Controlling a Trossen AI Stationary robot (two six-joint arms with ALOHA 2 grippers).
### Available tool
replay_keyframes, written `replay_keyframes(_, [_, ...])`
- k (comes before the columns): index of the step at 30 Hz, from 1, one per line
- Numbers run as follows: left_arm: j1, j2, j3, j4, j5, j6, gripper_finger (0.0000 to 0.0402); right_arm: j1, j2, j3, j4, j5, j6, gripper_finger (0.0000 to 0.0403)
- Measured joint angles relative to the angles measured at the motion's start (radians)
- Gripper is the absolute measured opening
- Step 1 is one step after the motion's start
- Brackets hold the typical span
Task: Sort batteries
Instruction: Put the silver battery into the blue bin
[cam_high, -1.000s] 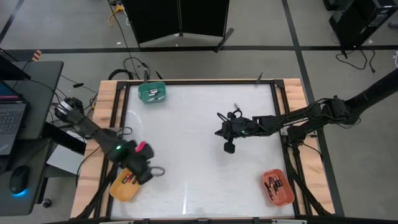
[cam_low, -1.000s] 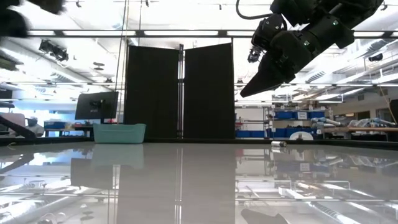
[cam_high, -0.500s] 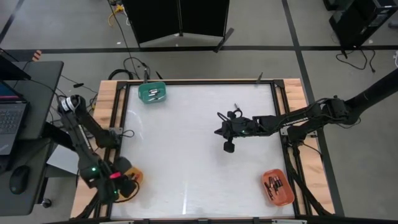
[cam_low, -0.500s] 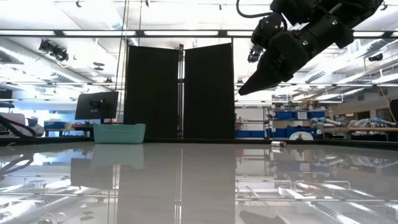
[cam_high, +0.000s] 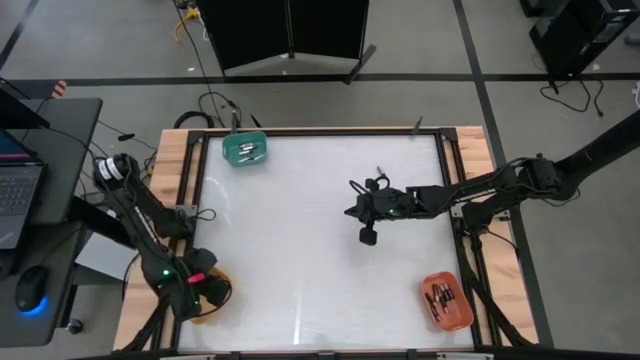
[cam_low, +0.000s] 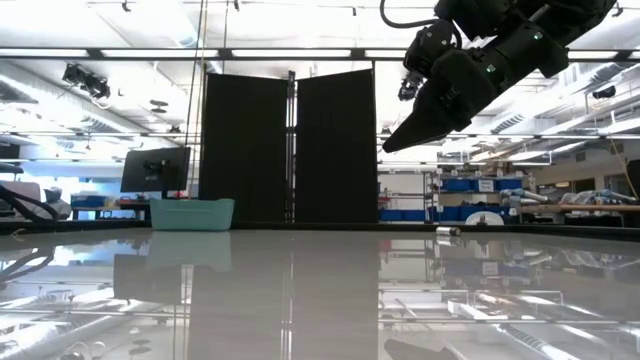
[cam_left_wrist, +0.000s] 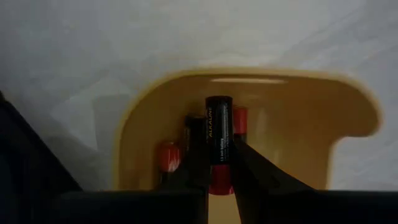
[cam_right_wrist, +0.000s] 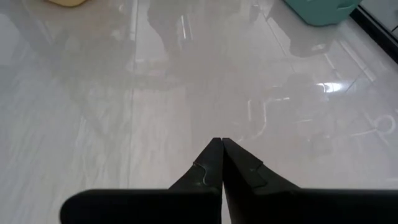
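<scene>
Down at seven o'clock on the tabletop (cam_high: 300, 250), poised over the yellow tray (cam_left_wrist: 280, 124): left gripper (cam_high: 195, 295) with fingers (cam_left_wrist: 249, 165) pinched narrowly on one battery (cam_left_wrist: 219, 127), black with a red end, hanging above other red-tipped batteries (cam_left_wrist: 168, 155) already lying inside. Could go wrong on release: held cell sits end-on over the pile, so likely to land across the others, bounce or roll toward the tray's low lip; opening too high would cause it. Also close to the tabletop's wooden border (cam_high: 140, 290) at that corner, so little room for a swing outward; a cell escaping at seven o'clock would probably leave the surface altogether.

Near centre, slightly toward three o'clock: right gripper (cam_high: 368, 236), fingers (cam_right_wrist: 211, 165) pressed fully together on nothing, hovering well above bare tabletop. Plenty of open room beneath and around it; one loose cell visible on the open surface.

Remaining trays at the edges: green tray (cam_high: 244, 150) at eleven o'clock with a couple of cells, orange tray (cam_high: 446, 302) at five o'clock with several. Both well apart from either arm, so scant risk of a knock.
</scene>
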Motion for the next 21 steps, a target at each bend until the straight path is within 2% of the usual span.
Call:
replay_keyframes(12, [0.003, 0.069, 0.001, 0.07, 0.07, 0.024, 0.005, 0.0, 0.0, 0.0, 0.0, 0.0, 0.003, 0.0013])
replay_keyframes(18, [0.005, 0.068, 0.001, 0.078, 0.118, 0.03, 0.0131, 0.0, 0.0, 0.0, 0.0, 0.0, 0.006, 0.0023])
replay_keyframes(21, [0.006, 0.061, 0.004, 0.074, 0.136, 0.049, 0.0156, 0.0, 0.0, 0.0, 0.014, 0.0, 0.007, 0.0029])
